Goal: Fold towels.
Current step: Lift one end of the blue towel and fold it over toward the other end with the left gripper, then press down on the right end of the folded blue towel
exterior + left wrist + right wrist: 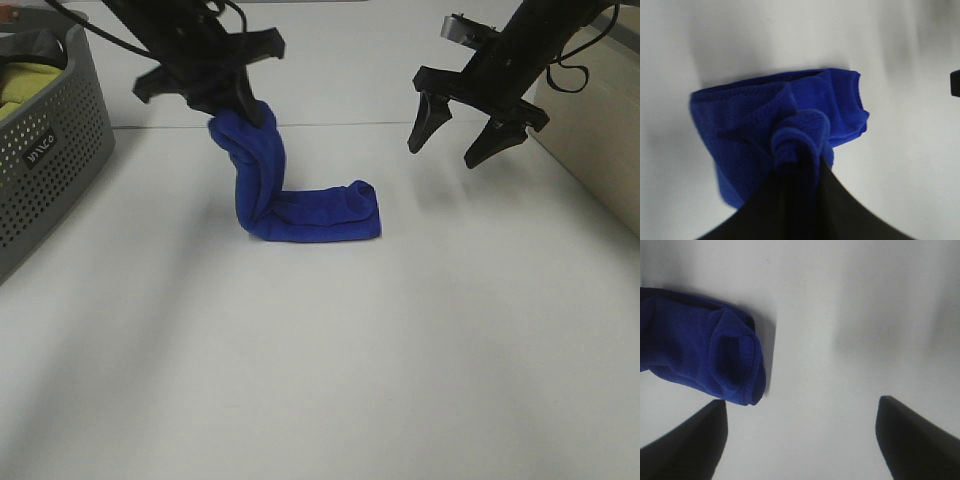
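Observation:
The royal-blue towel [300,205] is bunched into an L shape. One end lies folded on the white table, the other rises up into my left gripper [240,108]. The left gripper is shut on that raised end, seen close in the left wrist view [800,132]. My right gripper [452,142] hangs open and empty above the table, to the right of the towel. In the right wrist view the towel's lying end [715,355] sits beside one dark fingertip [695,445]. The white tag is not visible.
A grey perforated basket [50,150] stands at the left edge, with a yellow-green cloth [20,85] inside. A beige box [600,140] stands at the right edge. The white table [350,380] stretches toward the front.

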